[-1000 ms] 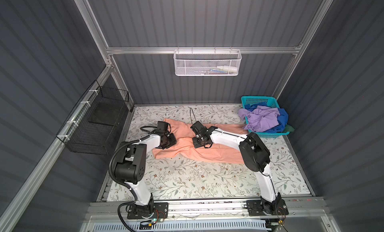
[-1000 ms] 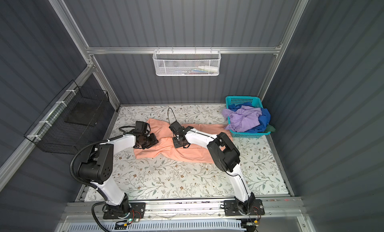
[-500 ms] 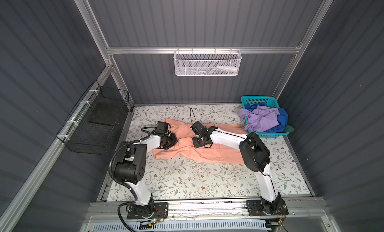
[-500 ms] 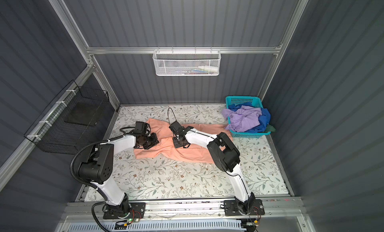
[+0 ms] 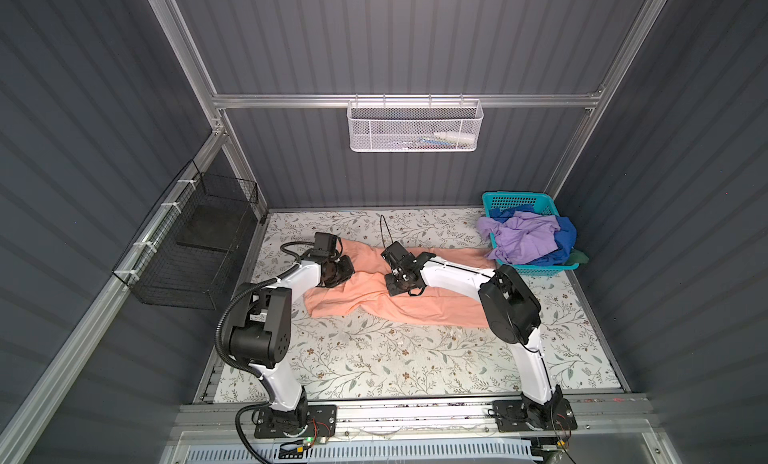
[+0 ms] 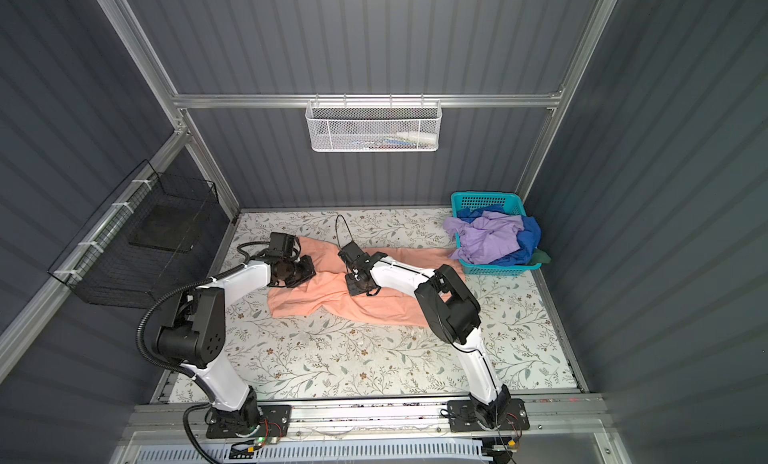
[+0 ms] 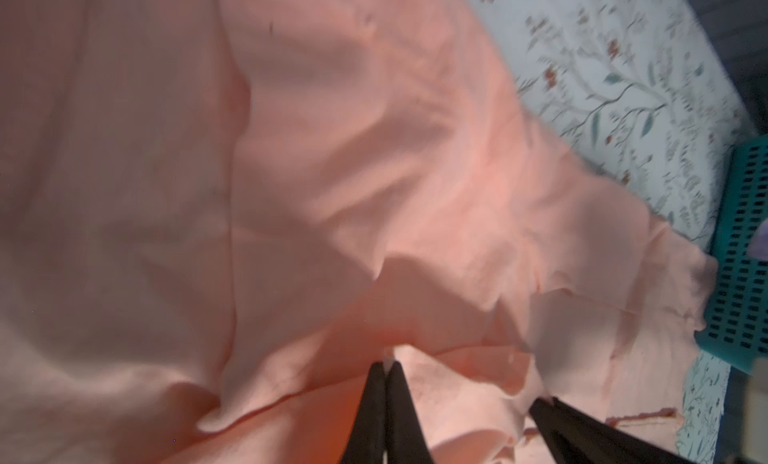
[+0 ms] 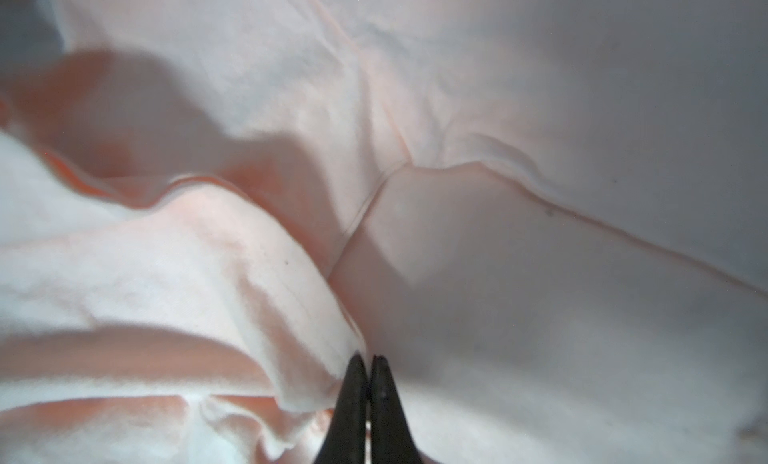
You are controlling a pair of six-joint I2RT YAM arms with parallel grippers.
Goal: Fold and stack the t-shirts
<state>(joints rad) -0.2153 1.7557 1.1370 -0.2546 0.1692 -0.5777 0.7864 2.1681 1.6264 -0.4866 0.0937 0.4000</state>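
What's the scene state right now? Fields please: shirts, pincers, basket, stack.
laid out: peach t-shirt, spread but crumpled, not folded
left pincer: shut, pinching a fold of that shirt
right pincer: shut, pinching another fold of it
teal basket: back right, holds lavender t-shirt and blue t-shirt, both bunched
stack: none yet

One peach-orange t-shirt (image 5: 374, 301), one lavender t-shirt (image 5: 524, 242), one blue t-shirt (image 5: 566, 237), one dark green t-shirt (image 5: 579, 258), one teal basket (image 5: 515, 200).
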